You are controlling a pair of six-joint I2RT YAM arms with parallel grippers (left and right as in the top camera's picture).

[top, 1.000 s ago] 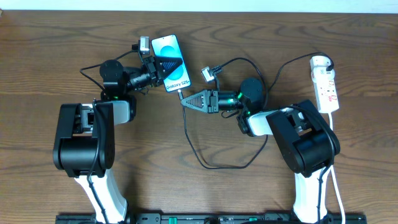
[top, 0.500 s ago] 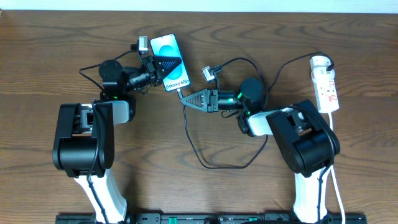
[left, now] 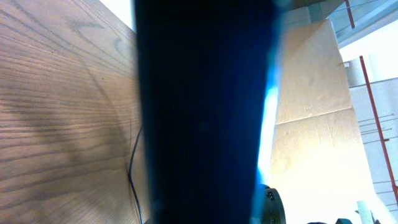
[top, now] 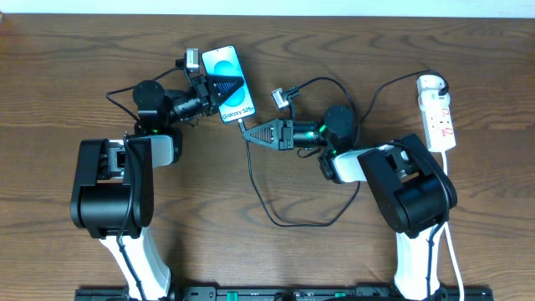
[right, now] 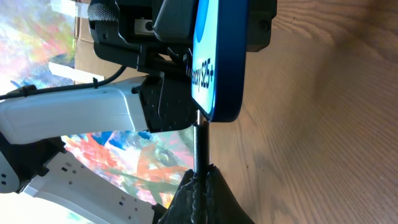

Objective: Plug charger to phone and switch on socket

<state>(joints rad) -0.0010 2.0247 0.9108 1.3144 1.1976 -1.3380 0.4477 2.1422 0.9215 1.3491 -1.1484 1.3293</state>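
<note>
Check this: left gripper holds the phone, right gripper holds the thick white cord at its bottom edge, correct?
No: per the right wrist view, the right gripper holds the thin black charger instead, at the phone's bottom edge.

Even light overhead, rougher wrist feeds.
From above I get the table (top: 251, 259) sharp and evenly lit, with soft shadows. On my left wrist feed the phone (left: 199, 112) is a dark close blur against blown-out brightness; the right wrist background is soft.

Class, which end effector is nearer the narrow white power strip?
Right. The right end effector sits mid-table; the left end effector, gripping the blue-screened smartphone, lies farther from the strip.
</note>
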